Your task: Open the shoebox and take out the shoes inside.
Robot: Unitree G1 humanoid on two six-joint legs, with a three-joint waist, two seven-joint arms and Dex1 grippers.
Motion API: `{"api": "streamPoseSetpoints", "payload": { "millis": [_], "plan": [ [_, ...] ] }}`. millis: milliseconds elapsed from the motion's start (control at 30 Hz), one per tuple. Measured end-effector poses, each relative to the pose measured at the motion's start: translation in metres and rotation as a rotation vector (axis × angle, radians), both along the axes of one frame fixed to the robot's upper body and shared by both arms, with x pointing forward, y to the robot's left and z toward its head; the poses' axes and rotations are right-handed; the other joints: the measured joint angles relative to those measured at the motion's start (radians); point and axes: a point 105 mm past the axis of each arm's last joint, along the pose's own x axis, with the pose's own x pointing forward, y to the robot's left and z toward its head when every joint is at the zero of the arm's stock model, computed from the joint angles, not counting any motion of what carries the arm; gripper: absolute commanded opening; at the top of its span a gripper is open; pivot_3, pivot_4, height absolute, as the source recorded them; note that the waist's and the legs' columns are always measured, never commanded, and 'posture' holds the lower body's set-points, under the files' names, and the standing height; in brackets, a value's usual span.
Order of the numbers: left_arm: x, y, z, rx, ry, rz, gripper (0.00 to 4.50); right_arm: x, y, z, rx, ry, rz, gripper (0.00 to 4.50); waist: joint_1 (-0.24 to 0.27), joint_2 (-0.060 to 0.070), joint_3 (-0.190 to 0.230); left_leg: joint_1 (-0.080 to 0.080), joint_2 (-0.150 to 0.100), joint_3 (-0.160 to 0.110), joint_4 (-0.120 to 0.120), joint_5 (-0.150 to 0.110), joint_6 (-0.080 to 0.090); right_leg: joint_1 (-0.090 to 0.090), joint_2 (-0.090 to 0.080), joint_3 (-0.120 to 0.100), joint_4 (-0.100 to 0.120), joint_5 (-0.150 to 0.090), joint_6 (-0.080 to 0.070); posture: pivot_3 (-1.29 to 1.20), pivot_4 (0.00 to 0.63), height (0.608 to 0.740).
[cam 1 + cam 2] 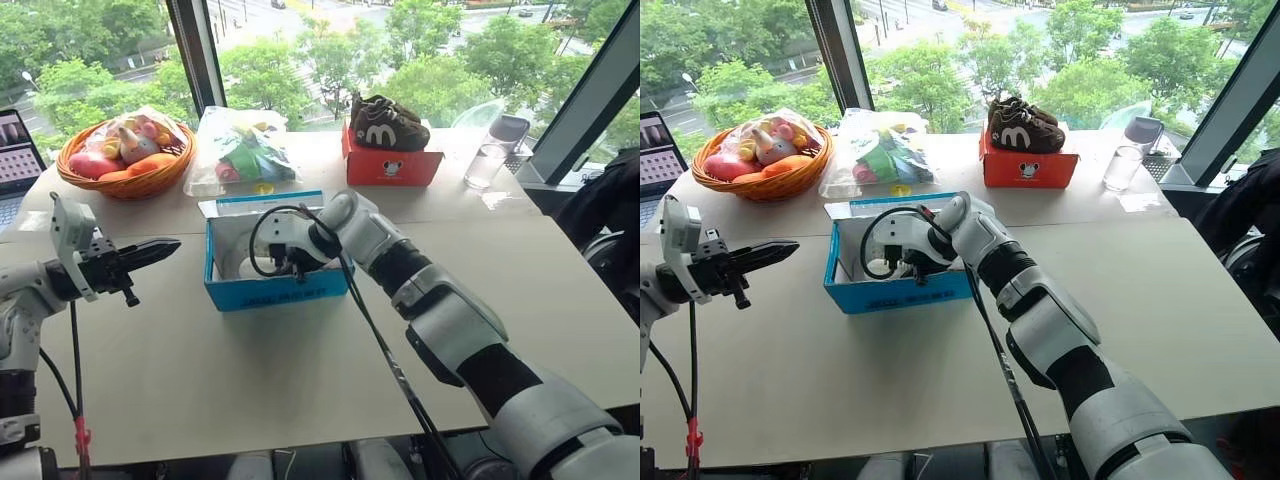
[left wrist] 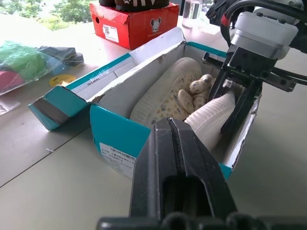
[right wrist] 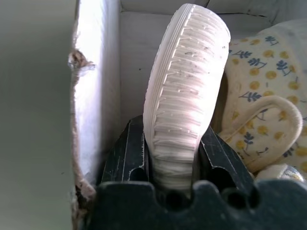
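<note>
The blue shoebox [image 1: 280, 291] stands open at the middle of the table, its lid flap [image 1: 258, 203] folded back. Two cream shoes lie inside: one [image 2: 163, 96] flat with a printed lining, the other [image 3: 187, 96] on its side with the ribbed white sole showing. My right gripper [image 3: 172, 158] reaches down into the box and is shut on that ribbed sole, one black finger [image 3: 127, 153] on each side of it. To the left of the box, a little above the table, my left gripper [image 1: 160, 248] is shut and empty, pointing toward the box.
A red box [image 1: 390, 166] with dark brown shoes on top stands at the back. Also at the back are a wicker basket [image 1: 125, 182] of toys, a plastic bag [image 1: 240, 150] and a glass [image 1: 485, 166]. A laptop [image 1: 15, 150] sits at the far left.
</note>
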Motion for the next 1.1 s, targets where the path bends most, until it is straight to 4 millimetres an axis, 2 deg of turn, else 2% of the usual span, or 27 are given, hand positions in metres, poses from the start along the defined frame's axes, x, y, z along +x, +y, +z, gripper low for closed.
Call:
{"api": "streamPoseSetpoints", "payload": {
  "millis": [100,333,733,833,933,1100],
  "plan": [
    [0.001,0.0,-0.001,-0.004,0.001,0.002,0.0,-0.001,-0.007,0.012,0.032,0.004,0.009,0.7,-0.001,0.0,0.001,-0.003,0.0,0.0,0.003,0.0,0.0,-0.001,0.0,0.0,0.0,0.0,0.0,0.0,0.15,0.74],
    [0.0,-0.001,-0.001,-0.004,0.0,0.001,0.0,-0.001,-0.013,0.06,0.215,-0.032,-0.05,0.7,-0.002,0.0,0.001,-0.003,0.0,0.0,0.003,0.0,0.0,-0.002,0.0,0.0,0.001,0.0,0.0,0.0,0.15,0.74],
    [0.001,-0.003,-0.003,0.006,0.011,-0.01,0.0,-0.012,-0.014,0.066,0.378,0.067,-0.167,0.7,-0.001,0.0,0.001,-0.005,0.0,0.0,0.003,0.0,0.0,-0.003,0.0,0.0,0.001,0.0,0.0,0.0,0.15,0.74],
    [0.001,-0.004,-0.003,0.008,0.012,-0.017,0.0,-0.009,-0.015,0.08,0.493,0.107,-0.206,0.7,-0.001,0.0,0.001,-0.005,0.0,0.0,0.003,0.0,0.0,-0.003,0.0,0.0,0.001,0.001,0.0,0.0,0.15,0.74],
    [0.002,-0.005,-0.003,0.009,0.01,-0.019,0.0,-0.014,-0.014,0.096,0.612,0.187,-0.208,0.7,-0.002,0.0,0.001,-0.005,0.0,0.0,0.003,0.0,0.0,-0.003,0.0,0.0,0.001,0.001,0.0,0.0,0.15,0.74],
    [0.002,-0.005,-0.003,0.01,0.01,-0.019,0.0,-0.022,-0.011,0.114,0.703,0.17,-0.193,0.7,-0.001,0.0,0.001,-0.005,0.0,0.0,0.003,0.0,0.0,-0.003,0.0,0.0,0.001,0.0,0.0,0.0,0.15,0.74]
  ]
}}
